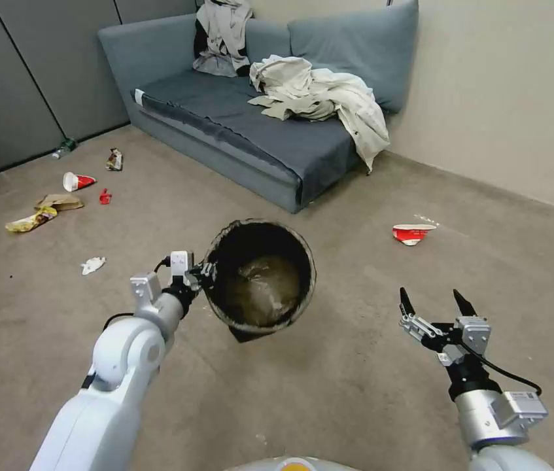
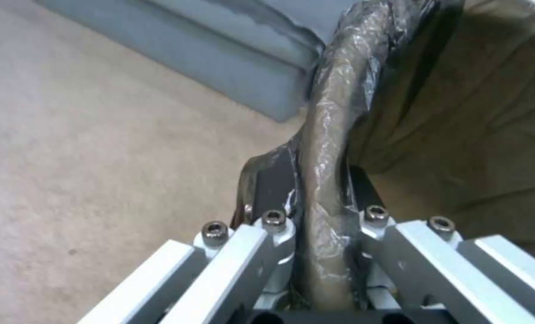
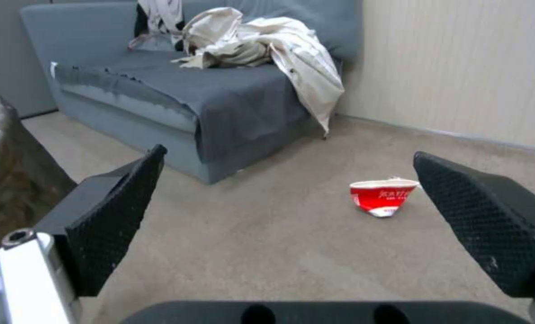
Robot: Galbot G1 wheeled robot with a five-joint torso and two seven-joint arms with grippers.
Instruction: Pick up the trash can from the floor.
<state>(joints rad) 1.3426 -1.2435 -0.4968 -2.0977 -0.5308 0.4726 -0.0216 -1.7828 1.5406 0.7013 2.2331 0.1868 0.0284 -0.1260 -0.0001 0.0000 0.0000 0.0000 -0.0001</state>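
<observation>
The left gripper (image 1: 202,271) pinches the bag-covered rim of the trash can (image 1: 260,275), one finger (image 2: 273,189) outside the rim and the other inside, pressed tight on the crinkled dark liner. The trash can hangs tilted just above the carpeted floor (image 1: 329,386) in front of the grey sofa (image 1: 237,124), its mouth turned up toward the head camera. The right gripper (image 1: 438,304) hovers off to the can's right, fingers spread wide and empty, with a crushed red-and-white paper cup (image 3: 382,197) on the carpet beyond it.

floor (image 1: 329,392): beige carpet | sofa (image 1: 237,124): grey-blue, against beige wall (image 1: 505,85) | grey panels (image 1: 21,72) left
</observation>
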